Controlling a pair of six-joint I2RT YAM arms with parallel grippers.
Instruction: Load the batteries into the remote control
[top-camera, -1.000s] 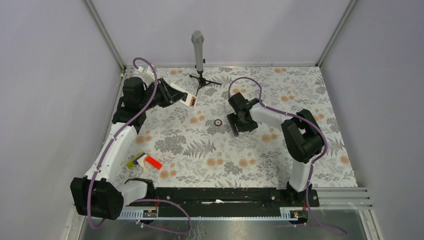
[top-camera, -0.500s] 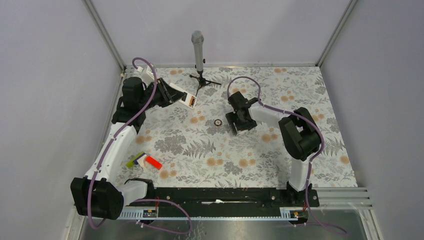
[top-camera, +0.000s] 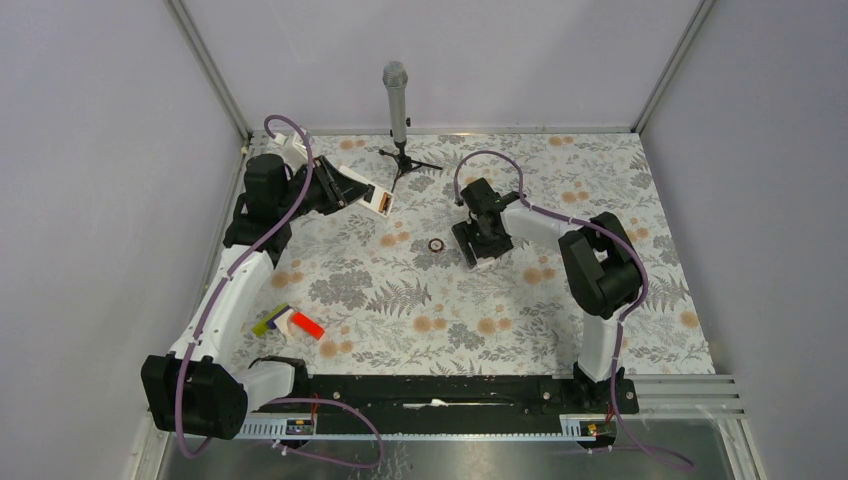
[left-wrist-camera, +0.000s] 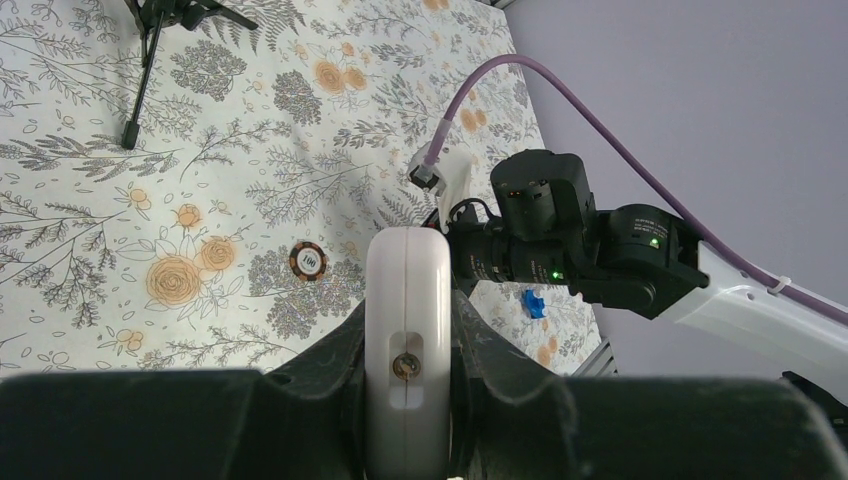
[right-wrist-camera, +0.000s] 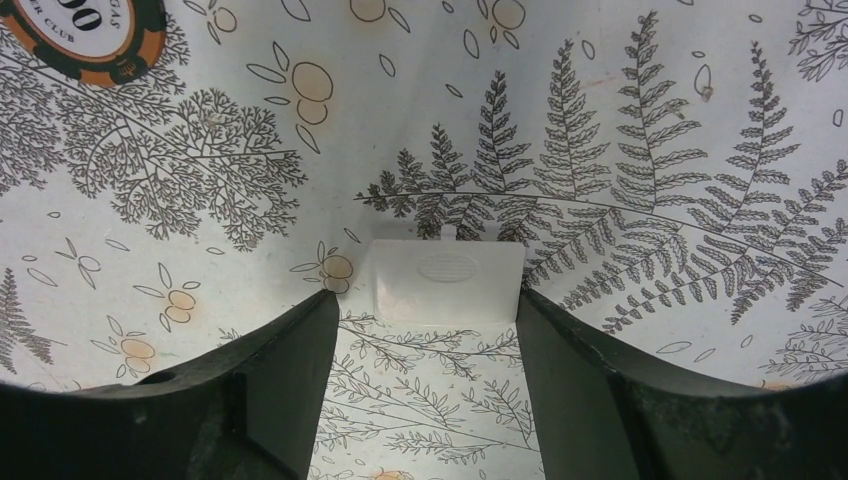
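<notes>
- The left gripper (left-wrist-camera: 407, 352) is clamped on the remote control (left-wrist-camera: 405, 290), held edge-on above the worktop (left-wrist-camera: 90, 210). Its wrist view shows only the white side, with a slot and a small brass-coloured spot in it.
- Whether that spot is a contact or a battery end cannot be told, but the batteries show orange in the remote control's open end in the top view.
- From the top camera the remote control (top-camera: 381, 203) is a small white piece with the orange batteries showing at the gripper's tip, left of centre towards the back of the worktop. Its buttons are too small to read.
- The right gripper (right-wrist-camera: 425, 300) is spread wide and holds nothing. A small white plate (right-wrist-camera: 447, 280) lies flat on the worktop between its fingers, and contact with the fingers cannot be judged.
- The top view shows only a white edge of that plate under the right gripper (top-camera: 478, 247).
- A poker chip (right-wrist-camera: 90, 30) is cut off at the right wrist view's corner. The top view shows it whole, just left of the right gripper.
- A small blue object (left-wrist-camera: 533, 302) shows only in the left wrist view.
</notes>
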